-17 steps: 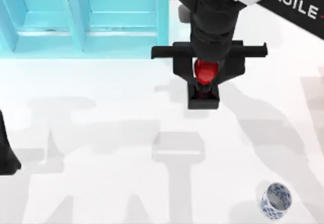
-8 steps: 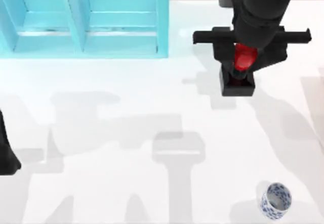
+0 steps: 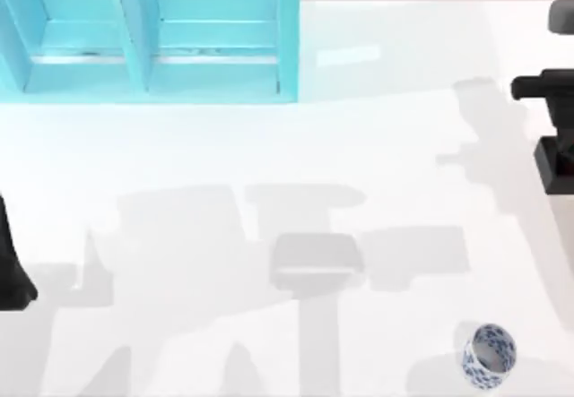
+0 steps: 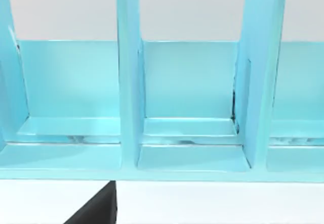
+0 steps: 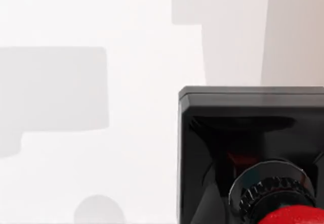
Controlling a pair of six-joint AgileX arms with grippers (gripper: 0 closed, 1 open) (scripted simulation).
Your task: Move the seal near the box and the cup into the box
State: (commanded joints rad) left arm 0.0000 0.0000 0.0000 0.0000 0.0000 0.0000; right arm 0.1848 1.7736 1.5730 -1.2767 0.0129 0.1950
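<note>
Cup (image 3: 489,355) first: it stands upright on the bench (image 3: 269,164) at the near right, blue-and-white outside, white inside, untouched and well apart from everything else. At the bench's left edge the left arm (image 3: 11,271) sits parked, its wrist camera looking into the compartments of the blue box (image 4: 129,82).

Further back, the right gripper (image 3: 558,142) is at the right edge of the top view, half cut off by the frame. A second ago it hung just beside the box's right wall (image 3: 289,30) with the seal (image 3: 556,166) under it; half a second ago it was partway across, and now it has swung well away to the right. The seal has travelled with it, and in the right wrist view its black base (image 5: 248,133) and red knob sit close under the camera, so I judge the fingers to be closed on the seal.

For the task this looks like a step backwards: the seal was near the box and is now far from it, and the cup is not yet in the box.

No writing can be read in the present views.
</note>
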